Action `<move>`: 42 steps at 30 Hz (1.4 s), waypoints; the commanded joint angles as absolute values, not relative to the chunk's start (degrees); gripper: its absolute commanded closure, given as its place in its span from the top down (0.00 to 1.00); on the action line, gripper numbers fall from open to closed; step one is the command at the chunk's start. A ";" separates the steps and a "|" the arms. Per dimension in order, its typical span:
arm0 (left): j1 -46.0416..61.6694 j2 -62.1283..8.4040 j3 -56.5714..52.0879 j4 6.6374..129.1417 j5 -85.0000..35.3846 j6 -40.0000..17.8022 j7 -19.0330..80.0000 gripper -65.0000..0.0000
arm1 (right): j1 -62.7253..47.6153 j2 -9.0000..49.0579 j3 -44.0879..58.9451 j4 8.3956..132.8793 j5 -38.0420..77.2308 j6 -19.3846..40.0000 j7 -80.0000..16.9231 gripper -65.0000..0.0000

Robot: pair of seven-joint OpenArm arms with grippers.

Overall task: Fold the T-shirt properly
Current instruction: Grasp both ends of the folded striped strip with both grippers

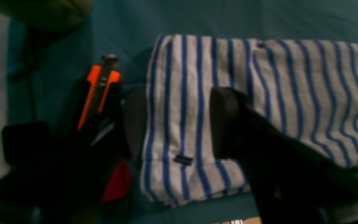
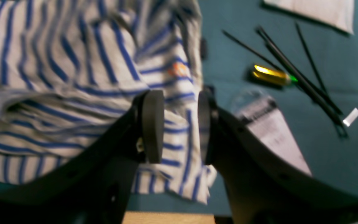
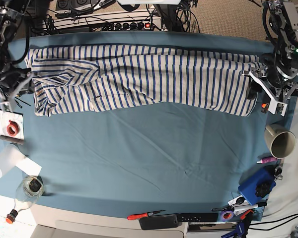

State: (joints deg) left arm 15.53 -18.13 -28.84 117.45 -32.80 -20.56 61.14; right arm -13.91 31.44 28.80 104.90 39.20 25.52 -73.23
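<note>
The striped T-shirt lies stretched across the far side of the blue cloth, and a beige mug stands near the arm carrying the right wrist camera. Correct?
Not quite. The T-shirt does lie stretched there, but the base view shows the beige mug near the arm carrying the left wrist camera.

I see matte black straight fingers with flat rectangular pads (image 2: 153,126) on the right gripper (image 2: 176,126); left gripper (image 1: 179,123) same black plastic, blurred; both arms dark with cables.

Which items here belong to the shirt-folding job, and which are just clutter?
Job: T-shirt; left gripper; right gripper.
Lying about: mug; glass bottle; red-handled screwdriver; blue box; tape roll.
</note>
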 commanded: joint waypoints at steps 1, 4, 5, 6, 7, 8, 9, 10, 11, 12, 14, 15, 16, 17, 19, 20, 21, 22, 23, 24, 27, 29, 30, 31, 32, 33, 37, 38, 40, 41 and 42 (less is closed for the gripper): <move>15.25 -18.87 -28.99 118.28 -34.68 -22.11 59.94 0.53 | -13.02 32.84 28.56 105.73 39.44 25.47 -72.12 0.30; 15.20 -18.90 -28.34 118.28 -35.35 -23.44 59.86 0.53 | -12.49 32.84 26.98 105.73 40.14 25.47 -72.14 0.30; 15.22 -18.90 -27.77 118.24 -34.87 -23.40 59.86 0.53 | -12.51 32.84 26.68 105.73 41.23 25.50 -72.29 0.29; 15.22 -18.90 -27.05 118.21 -33.85 -23.29 59.46 0.53 | -12.51 32.84 26.37 105.73 42.30 25.67 -72.73 0.29; 15.22 -18.90 -26.20 118.21 -32.49 -22.52 58.85 0.53 | -12.51 32.84 26.15 105.73 43.29 26.33 -73.38 0.29; 15.20 -18.90 -25.34 118.21 -30.87 -21.50 58.22 0.53 | -12.51 32.73 26.09 105.73 44.60 27.38 -74.02 0.29; 15.18 -18.90 -24.53 118.17 -29.04 -20.40 57.52 0.53 | -12.51 32.56 26.09 105.73 45.80 28.05 -74.56 0.29; 15.18 -18.90 -23.75 118.17 -27.07 -19.35 56.66 0.53 | -12.51 32.25 26.09 105.73 46.83 28.73 -75.18 0.29; 15.16 -18.90 -23.05 118.13 -24.99 -18.31 55.75 0.53 | -12.53 31.92 26.09 105.73 47.70 29.06 -75.53 0.29; 15.11 -18.90 -22.37 117.99 -23.09 -17.23 55.02 0.53 | -12.53 31.68 26.09 105.73 48.58 29.32 -76.07 0.29; 15.05 -18.90 -21.17 117.38 -20.99 -15.59 55.02 0.53 | -12.56 31.18 26.09 105.73 49.23 29.82 -76.99 0.29; 15.07 -18.90 -20.58 116.73 -20.67 -15.05 55.05 0.53 | -12.56 30.94 26.06 105.73 49.76 30.33 -77.65 0.29; 15.07 -18.90 -19.90 115.87 -20.40 -14.72 55.16 0.53 | -12.56 30.94 26.06 105.73 50.63 30.83 -78.30 0.29; 15.05 -18.90 -19.25 114.80 -19.94 -14.33 55.24 0.53 | -12.56 30.96 26.06 105.73 51.33 31.16 -79.00 0.29; 15.07 -18.90 -17.93 112.53 -17.96 -12.82 54.30 0.53 | -12.56 30.96 26.06 105.73 51.62 31.31 -79.53 0.29; 15.07 -18.90 -17.39 111.50 -16.34 -11.84 53.28 0.53 | -12.56 30.96 26.06 105.73 51.59 31.31 -79.53 0.29; 15.07 -18.90 -16.99 110.76 -14.63 -10.87 52.27 0.53 | -12.56 30.96 26.06 105.73 51.59 31.29 -79.55 0.29; 15.07 -18.90 -16.88 110.37 -13.04 -9.76 51.59 0.53 | -12.58 30.96 26.06 105.73 51.59 31.31 -79.75 0.29; 15.07 -18.90 -16.88 110.30 -11.97 -9.02 51.31 0.53 | -12.62 30.96 26.06 105.73 51.57 31.46 -80.00 0.29; 15.00 -18.92 -16.88 110.30 -11.16 -8.34 51.37 0.53 | -12.64 30.96 26.06 105.73 51.59 32.05 -80.00 0.29; 14.68 -18.92 -16.88 110.30 -10.44 -8.34 51.53 0.53 | -13.13 30.96 26.06 105.69 51.66 32.60 -80.00 0.29; 14.48 -18.90 -16.88 110.30 -11.18 -8.38 52.56 0.53 | -13.56 30.98 26.06 105.69 51.66 32.60 -80.00 0.29; 14.41 -18.90 -16.88 110.24 -12.08 -8.38 53.58 0.53 | -13.65 30.96 26.06 105.69 51.64 32.60 -80.00 0.29; 14.41 -18.90 -16.88 110.10 -12.84 -8.54 54.41 0.53 | -13.65 30.96 26.06 105.69 51.64 32.60 -80.00 0.29; 14.41 -18.90 -16.88 109.62 -13.82 -9.06 55.13 0.53 | -13.65 30.96 26.06 105.69 51.62 32.58 -80.00 0.29; 14.41 -18.87 -16.88 108.71 -14.41 -9.34 55.51 0.53 | -13.63 30.96 26.06 105.69 51.64 32.58 -80.00 0.29; 14.09 -18.90 -16.88 102.10 -17.06 -10.79 55.64 0.53 | -13.63 30.96 26.06 105.69 51.62 32.58 -80.00 0.29; 13.93 -18.90 -16.88 100.47 -18.09 -11.70 55.72 0.53 | -13.63 30.96 26.06 105.69 51.62 32.58 -80.00 0.29; 13.56 -18.90 -16.88 97.91 -19.51 -12.36 56.14 0.53 | -13.63 30.96 26.06 105.69 51.62 32.58 -80.00 0.29; 13.37 -18.90 -16.88 97.30 -19.88 -12.78 56.64 0.53 | -13.63 30.96 26.06 105.69 51.62 32.58 -80.00 0.29; 13.28 -18.90 -16.88 97.23 -19.99 -12.78 57.10 0.51 | -13.63 30.96 26.06 105.69 51.62 32.58 -80.00 0.29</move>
State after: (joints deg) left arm 12.64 -19.09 -17.47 98.54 -22.15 -12.69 52.84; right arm -14.13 29.69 25.56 104.90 50.96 32.62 -80.77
